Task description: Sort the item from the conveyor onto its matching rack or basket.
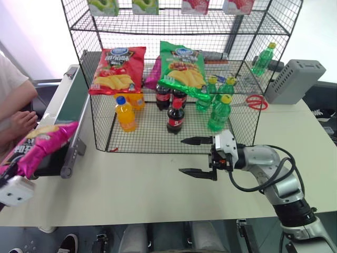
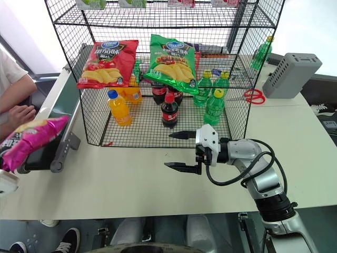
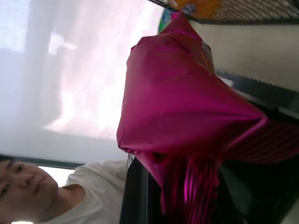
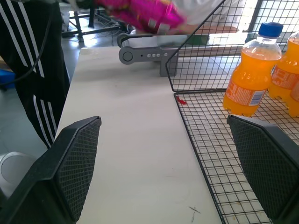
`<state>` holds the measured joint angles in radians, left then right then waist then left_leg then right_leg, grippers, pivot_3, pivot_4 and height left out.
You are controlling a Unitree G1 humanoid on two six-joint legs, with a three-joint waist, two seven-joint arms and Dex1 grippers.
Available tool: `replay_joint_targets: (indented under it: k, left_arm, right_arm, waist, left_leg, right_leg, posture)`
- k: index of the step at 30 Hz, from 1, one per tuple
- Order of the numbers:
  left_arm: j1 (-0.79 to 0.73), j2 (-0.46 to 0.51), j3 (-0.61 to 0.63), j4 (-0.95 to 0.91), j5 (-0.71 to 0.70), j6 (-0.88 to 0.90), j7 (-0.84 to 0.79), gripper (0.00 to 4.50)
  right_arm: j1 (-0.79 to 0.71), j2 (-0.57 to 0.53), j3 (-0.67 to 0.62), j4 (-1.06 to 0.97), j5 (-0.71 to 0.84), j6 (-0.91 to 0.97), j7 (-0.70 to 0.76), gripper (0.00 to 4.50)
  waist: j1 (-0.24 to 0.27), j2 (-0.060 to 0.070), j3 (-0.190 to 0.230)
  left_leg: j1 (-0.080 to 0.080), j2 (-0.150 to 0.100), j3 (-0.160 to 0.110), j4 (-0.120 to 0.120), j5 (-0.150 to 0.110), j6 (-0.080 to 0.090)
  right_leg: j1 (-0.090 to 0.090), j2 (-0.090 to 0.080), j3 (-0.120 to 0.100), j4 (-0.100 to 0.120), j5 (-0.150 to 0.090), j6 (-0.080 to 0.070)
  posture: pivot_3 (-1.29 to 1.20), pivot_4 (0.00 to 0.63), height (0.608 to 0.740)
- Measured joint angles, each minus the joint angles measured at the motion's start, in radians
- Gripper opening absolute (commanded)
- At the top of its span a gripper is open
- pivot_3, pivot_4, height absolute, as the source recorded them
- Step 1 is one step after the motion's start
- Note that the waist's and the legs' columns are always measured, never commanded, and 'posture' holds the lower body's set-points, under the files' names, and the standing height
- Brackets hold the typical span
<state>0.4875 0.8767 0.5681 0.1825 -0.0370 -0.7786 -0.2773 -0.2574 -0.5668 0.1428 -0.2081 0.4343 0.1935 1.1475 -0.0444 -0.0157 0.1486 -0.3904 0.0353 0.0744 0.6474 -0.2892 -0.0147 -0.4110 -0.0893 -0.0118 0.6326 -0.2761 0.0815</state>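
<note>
The item, a glossy magenta-pink crisp bag (image 1: 41, 145), hangs above the near roller end of the conveyor (image 1: 72, 103), a dark-green belt with pale rails at the table's left. My left gripper (image 1: 9, 176) is shut on the bag's crimped lower end; the bag (image 3: 177, 107) hides its fingers. My right gripper (image 1: 181, 155) stands open and empty over the white table, pointing left, just in front of the rack's bottom tier. The tall black wire rack (image 1: 179, 31) stands at the table's back.
The rack holds a red crisp bag (image 1: 117, 70), a green crisp bag (image 1: 182, 68), a small dark magenta pack (image 1: 154, 74), and orange (image 1: 125, 113), cola (image 1: 175, 117) and green bottles (image 1: 219, 112). Red scissors (image 1: 257, 101) and a grey box (image 1: 294, 80) lie right. A person (image 1: 13, 100) sits beside the conveyor.
</note>
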Motion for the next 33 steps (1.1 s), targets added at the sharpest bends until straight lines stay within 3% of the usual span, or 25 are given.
replay_joint_targets:
  k: [3, 7, 13, 16, 22, 27, 33]
  left_arm:
    - [0.02, 0.006, 0.022, -0.13, -0.307, 0.155, -0.158, 0.06]
    - [0.118, 0.018, 0.122, -0.345, -0.854, 0.575, -0.434, 0.06]
    - [0.281, 0.04, 0.292, -0.525, -1.281, 1.076, -0.692, 0.06]
    - [0.306, 0.065, 0.308, -0.586, -1.435, 1.295, -0.767, 0.06]
    - [0.038, 0.076, 0.101, -0.618, -1.521, 1.477, -0.745, 0.06]
    - [-0.15, 0.021, -0.084, -0.617, -1.454, 1.518, -0.745, 0.06]
    - [-0.318, -0.025, -0.208, -0.561, -1.361, 1.552, -0.794, 0.06]
  right_arm:
    - [-0.001, -0.002, -0.001, 0.01, 0.0, -0.011, 0.004, 4.5]
    - [-0.013, -0.008, -0.011, 0.059, 0.0, -0.026, 0.019, 4.5]
    - [-0.026, -0.046, -0.071, 0.079, 0.039, 0.009, 0.047, 4.5]
    - [-0.021, -0.08, -0.092, 0.048, 0.114, 0.102, 0.062, 4.5]
    - [0.013, -0.168, -0.126, -0.078, 0.322, 0.367, 0.086, 4.5]
    - [0.023, -0.212, -0.159, -0.171, 0.496, 0.578, 0.048, 4.5]
    - [0.024, -0.201, -0.127, -0.213, 0.508, 0.632, 0.017, 4.5]
  waist:
    - [-0.001, 0.0, 0.0]
    - [-0.007, 0.0, 0.0]
    - [0.0, 0.0, 0.002]
    - [0.009, 0.001, 0.003]
    - [0.032, 0.002, 0.004]
    - [0.031, -0.001, 0.005]
    - [0.031, -0.002, 0.005]
  left_leg:
    - [0.001, 0.0, 0.0, 0.0, 0.0, 0.0]
    - [0.001, 0.0, 0.001, 0.001, 0.0, 0.0]
    - [0.001, 0.001, 0.001, 0.005, 0.0, 0.001]
    - [0.002, 0.001, 0.001, 0.009, 0.0, 0.002]
    - [0.002, 0.001, 0.001, 0.016, -0.001, 0.003]
    - [0.002, 0.001, 0.001, 0.017, -0.001, 0.003]
    - [0.001, 0.0, 0.001, 0.017, -0.001, 0.004]
  right_leg:
    - [0.0, 0.0, 0.0, 0.0, 0.0, 0.0]
    - [0.001, 0.0, -0.001, 0.001, 0.0, 0.0]
    - [0.003, 0.004, -0.002, 0.001, 0.0, 0.0]
    - [0.005, 0.008, -0.003, 0.002, -0.002, -0.002]
    - [0.006, 0.011, -0.002, 0.007, -0.002, -0.002]
    - [0.006, 0.011, -0.001, 0.008, -0.002, -0.002]
    - [0.004, 0.012, -0.001, 0.01, -0.002, -0.002]
  posture:
    - [0.0, 0.15, 0.74]
    - [0.0, 0.15, 0.74]
    - [0.0, 0.15, 0.74]
    - [0.0, 0.15, 0.74]
    - [0.0, 0.15, 0.74]
    - [0.0, 0.15, 0.74]
    - [0.0, 0.15, 0.74]
